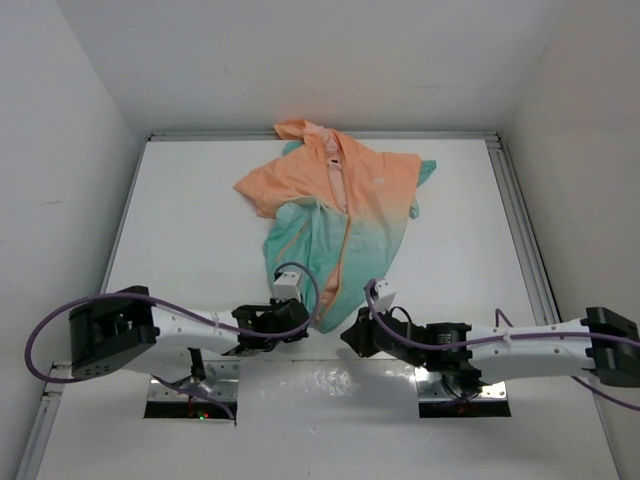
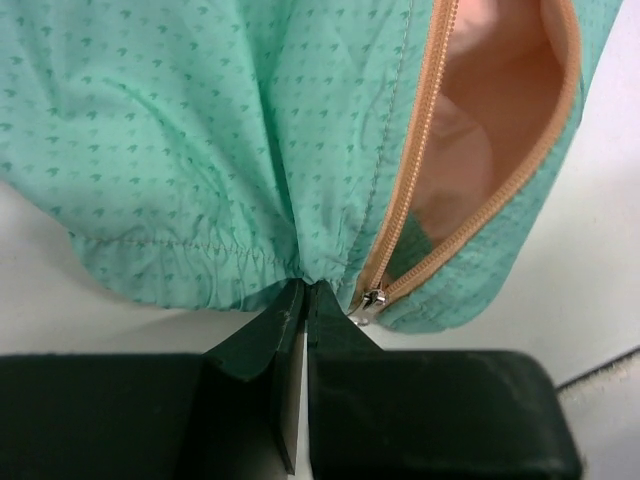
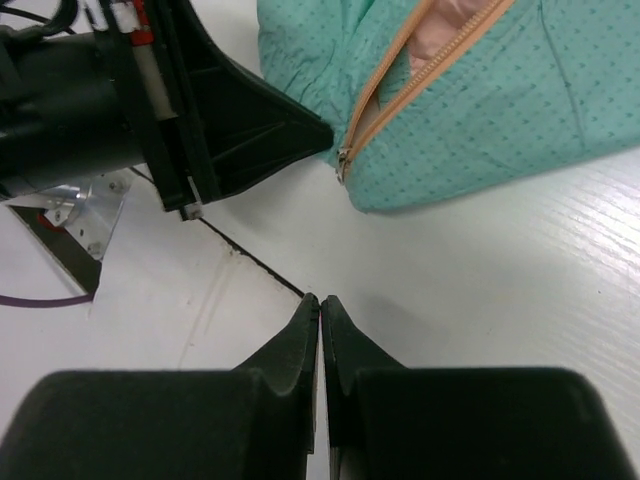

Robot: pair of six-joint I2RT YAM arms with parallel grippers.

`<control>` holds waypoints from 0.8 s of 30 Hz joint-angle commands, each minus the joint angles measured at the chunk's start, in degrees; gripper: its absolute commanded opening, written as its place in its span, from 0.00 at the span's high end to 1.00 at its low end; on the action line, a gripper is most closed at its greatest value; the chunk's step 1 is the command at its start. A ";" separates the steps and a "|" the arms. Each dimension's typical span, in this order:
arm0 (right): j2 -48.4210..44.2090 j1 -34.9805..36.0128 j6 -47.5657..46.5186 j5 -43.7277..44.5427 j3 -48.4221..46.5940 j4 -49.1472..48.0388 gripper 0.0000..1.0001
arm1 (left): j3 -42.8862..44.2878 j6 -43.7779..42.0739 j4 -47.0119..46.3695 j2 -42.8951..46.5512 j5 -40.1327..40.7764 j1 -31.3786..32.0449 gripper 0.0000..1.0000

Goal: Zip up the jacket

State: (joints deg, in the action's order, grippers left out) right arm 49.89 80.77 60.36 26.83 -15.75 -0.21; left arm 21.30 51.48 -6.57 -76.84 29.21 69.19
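White tabletop point(image 1: 200, 230), white walls point(image 1: 60, 150) boxing it in on three sides, and at the near edge both arms reach in toward the middle. Right fingers point(image 3: 285, 350) are clenched on nothing. Their tips meet over bare tabletop, just short of the jacket point(image 1: 330, 215) and clear of it. Left fingers point(image 2: 260, 345) are pressed together too, but these have cloth: they pinch the teal hem point(image 2: 180, 265) right at its edge, and the fabric puckers toward the tips. Just to the right of that pinch sits the silver slider point(image 2: 372, 300), at the very bottom of the orange zipper point(image 2: 415, 150). Above it the zipper gapes, with peach lining point(image 2: 500, 90) showing between the two tracks. The jacket lies front up, rumpled, from mid-tabletop to the far side: teal half near, peach half far, hood point(image 1: 305, 130) up at the far edge. There's broad bare surface to its left and right, running out to the metal rail point(image 1: 520, 220) along the right side. Room is tight only at the hem, where the two sets of fingers sit near each other.
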 commanded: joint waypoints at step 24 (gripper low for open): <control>13.92 0.09 -5.69 1.91 -11.58 -4.02 0.80 | 0.06 -1.91 5.34 21.81 -11.55 0.51 1.00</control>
State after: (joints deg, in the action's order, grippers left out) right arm 63.83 80.75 53.80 25.76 -24.95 -5.13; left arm 20.88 50.00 0.08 -57.25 18.70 69.34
